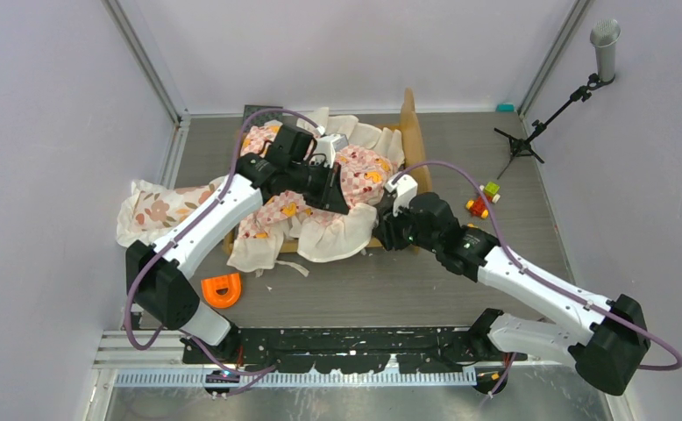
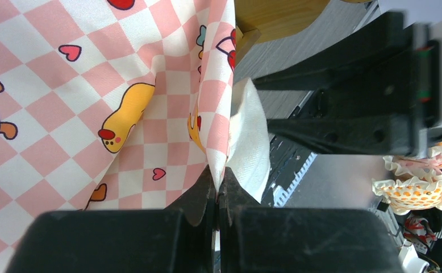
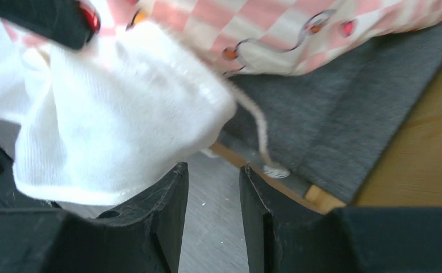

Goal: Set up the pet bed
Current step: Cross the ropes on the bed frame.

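The pet bed stands at the middle of the table, its tan wavy headboard (image 1: 412, 132) on the right side. A pink-checkered sheet (image 1: 359, 167) with white ruffles is draped over it. My left gripper (image 1: 344, 205) reaches over the bed and is shut on a fold of the sheet (image 2: 217, 170). My right gripper (image 1: 383, 235) is at the bed's near right corner. Its jaws (image 3: 213, 173) stand open with only table between them. Just above them hangs the white ruffle (image 3: 111, 114), and to the right lie the grey mattress (image 3: 332, 114) and the wooden frame (image 3: 423, 165).
A floral ruffled pillow (image 1: 158, 209) lies left of the bed, partly under the left arm. An orange piece (image 1: 221, 289) sits near the left arm's base. Small coloured blocks (image 1: 482, 202) and a microphone stand (image 1: 539, 123) are at the right.
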`<action>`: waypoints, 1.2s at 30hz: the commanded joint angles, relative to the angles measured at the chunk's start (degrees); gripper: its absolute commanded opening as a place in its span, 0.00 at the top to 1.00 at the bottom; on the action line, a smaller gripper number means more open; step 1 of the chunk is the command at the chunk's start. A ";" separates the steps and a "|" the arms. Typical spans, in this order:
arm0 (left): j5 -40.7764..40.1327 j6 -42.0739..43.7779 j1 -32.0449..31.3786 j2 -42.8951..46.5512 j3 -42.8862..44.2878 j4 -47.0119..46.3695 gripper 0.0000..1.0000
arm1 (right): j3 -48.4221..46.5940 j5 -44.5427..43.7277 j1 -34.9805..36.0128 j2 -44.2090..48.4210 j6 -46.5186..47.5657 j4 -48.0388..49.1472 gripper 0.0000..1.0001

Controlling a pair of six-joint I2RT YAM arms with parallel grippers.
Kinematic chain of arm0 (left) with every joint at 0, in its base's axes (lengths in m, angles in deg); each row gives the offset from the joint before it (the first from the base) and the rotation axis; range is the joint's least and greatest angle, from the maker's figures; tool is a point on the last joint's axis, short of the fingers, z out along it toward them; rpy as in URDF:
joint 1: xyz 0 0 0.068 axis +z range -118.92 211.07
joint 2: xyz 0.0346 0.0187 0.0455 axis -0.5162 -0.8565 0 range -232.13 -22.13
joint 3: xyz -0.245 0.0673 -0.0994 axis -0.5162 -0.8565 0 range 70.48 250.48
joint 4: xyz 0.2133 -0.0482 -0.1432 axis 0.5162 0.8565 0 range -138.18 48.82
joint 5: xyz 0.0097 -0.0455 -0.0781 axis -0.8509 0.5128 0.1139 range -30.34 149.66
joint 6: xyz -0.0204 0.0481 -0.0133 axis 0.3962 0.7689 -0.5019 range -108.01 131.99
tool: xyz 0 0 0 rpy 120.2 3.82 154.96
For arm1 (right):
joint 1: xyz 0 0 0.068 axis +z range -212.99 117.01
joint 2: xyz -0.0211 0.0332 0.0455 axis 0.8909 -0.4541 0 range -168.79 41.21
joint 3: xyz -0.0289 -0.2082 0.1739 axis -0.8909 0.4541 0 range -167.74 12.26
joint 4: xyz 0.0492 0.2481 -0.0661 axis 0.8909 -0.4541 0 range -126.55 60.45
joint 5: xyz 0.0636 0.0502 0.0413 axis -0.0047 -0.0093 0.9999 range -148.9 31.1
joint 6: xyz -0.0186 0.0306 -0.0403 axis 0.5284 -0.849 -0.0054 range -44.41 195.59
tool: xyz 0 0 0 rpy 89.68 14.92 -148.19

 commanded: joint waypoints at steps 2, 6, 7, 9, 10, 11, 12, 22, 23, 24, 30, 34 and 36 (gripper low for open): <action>-0.22 -0.14 -0.25 0.04 2.85 -1.16 1.00 | 2.87 6.33 2.35 -2.36 2.37 5.31 0.56; -0.70 0.26 -0.21 -0.01 3.66 -0.55 1.00 | 3.24 5.76 4.68 -4.32 3.33 8.89 0.53; -0.84 0.27 -0.19 -0.03 3.76 -0.55 1.00 | 3.49 5.43 5.20 -4.82 3.51 10.23 0.52; -1.06 0.27 -0.19 -0.13 3.91 -0.45 1.00 | 4.12 4.50 6.21 -5.96 4.09 13.92 0.51; -1.24 0.27 -0.15 -0.14 3.82 -0.52 1.00 | 4.44 4.21 6.48 -6.58 4.31 15.73 0.50; -1.40 0.19 -0.11 -0.21 3.78 -0.52 1.00 | 4.76 3.75 6.78 -7.24 4.52 17.95 0.49; -1.44 0.10 -0.08 -0.19 3.77 -0.52 1.00 | 4.97 3.02 6.95 -7.99 4.62 19.49 0.48; -1.37 0.09 0.25 -0.35 3.38 -0.54 1.00 | 4.69 -2.57 7.35 -13.67 5.64 27.10 0.43; -1.33 0.09 0.25 -0.40 3.33 -0.61 1.00 | 4.49 -2.88 7.34 -14.09 5.57 27.24 0.43; -1.28 0.15 0.26 -0.39 3.35 -0.62 1.00 | 4.44 -3.13 7.36 -14.45 5.48 27.37 0.43; -1.17 0.14 0.27 -0.55 3.33 -0.65 1.00 | 3.70 -2.35 7.36 -17.29 4.97 28.10 0.44; -1.02 0.01 0.30 -0.60 3.02 -0.83 1.00 | 3.52 -1.08 7.31 -18.63 3.82 28.89 0.50; -1.02 0.00 0.36 -0.50 2.83 -0.92 1.00 | 3.49 -0.52 7.36 -18.67 3.19 28.91 0.56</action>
